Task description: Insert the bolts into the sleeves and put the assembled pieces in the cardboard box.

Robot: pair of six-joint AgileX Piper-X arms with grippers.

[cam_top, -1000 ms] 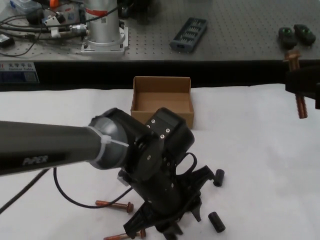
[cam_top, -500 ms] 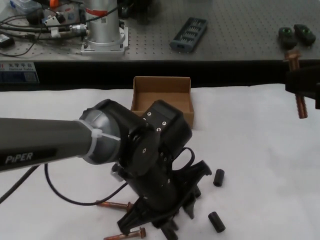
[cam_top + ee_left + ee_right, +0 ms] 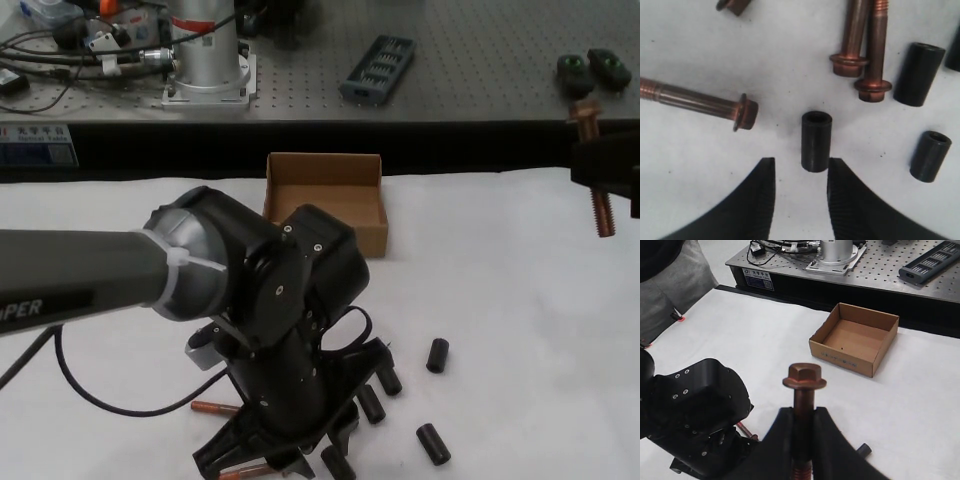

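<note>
Your L gripper (image 3: 801,167) sits low over the white sheet (image 3: 500,280), fingers spread, one end of a black sleeve (image 3: 816,141) just between the tips, loose bolts (image 3: 700,102) and other sleeves (image 3: 918,74) nearby. The cardboard box (image 3: 325,215) stands behind it, mid bench. Far R, your R gripper (image 3: 801,417) clamps a copper bolt (image 3: 803,390) upright, head up.

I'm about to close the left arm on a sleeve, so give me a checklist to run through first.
1. Left tool open: ok.
2. Sleeve centred between its fingers: not ok, only its end lies between them, nearer one finger.
3. Tool height over the sleeve: cannot tell.
4. Lying bolt apart from that sleeve: ok.
5. Right tool shut on held bolt, head up: ok.
6. Cardboard box open side up: ok.
</note>
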